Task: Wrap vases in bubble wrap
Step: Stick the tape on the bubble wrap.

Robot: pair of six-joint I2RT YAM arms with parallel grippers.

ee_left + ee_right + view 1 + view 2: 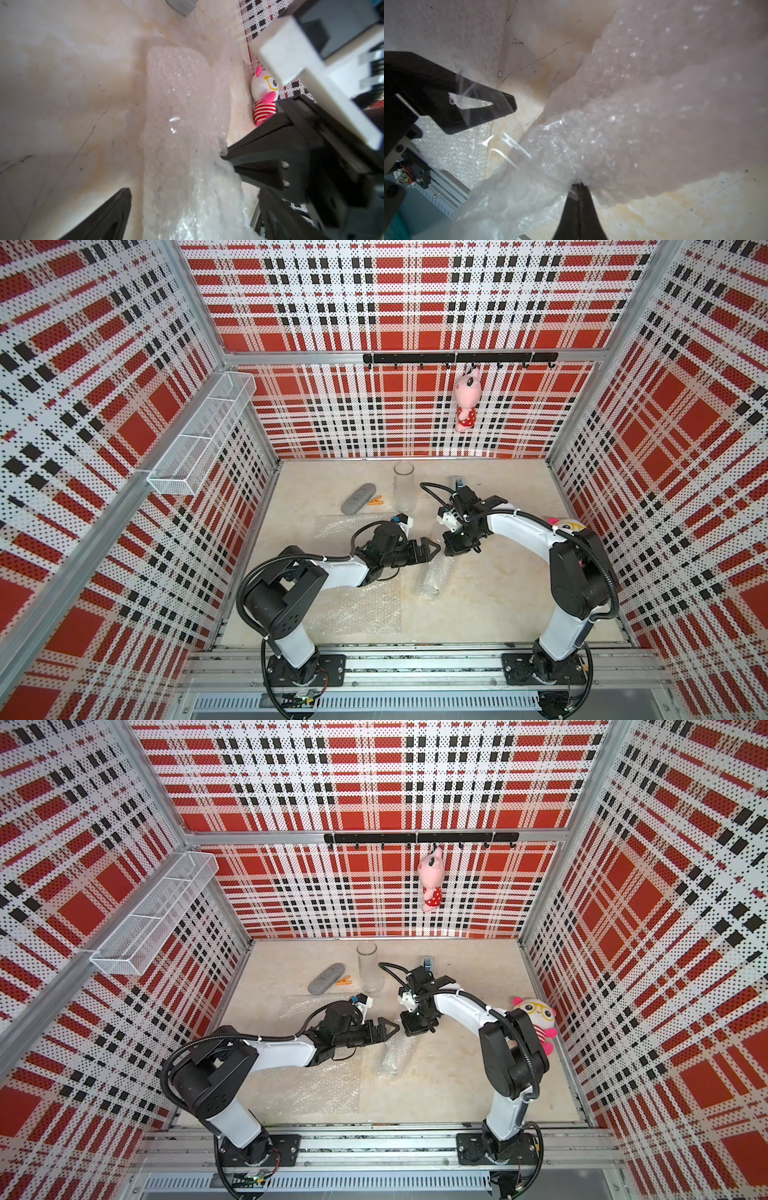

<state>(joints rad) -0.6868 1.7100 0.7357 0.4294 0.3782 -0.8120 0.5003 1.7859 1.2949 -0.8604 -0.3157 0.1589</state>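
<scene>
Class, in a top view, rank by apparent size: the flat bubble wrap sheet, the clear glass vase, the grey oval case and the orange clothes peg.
1. flat bubble wrap sheet
2. clear glass vase
3. grey oval case, left of the vase
4. orange clothes peg

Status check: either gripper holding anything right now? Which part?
Right gripper is shut on the clear bubble-wrap bundle, pinching a loose fold of wrap along its side. Left gripper is open, holding nothing.
</scene>
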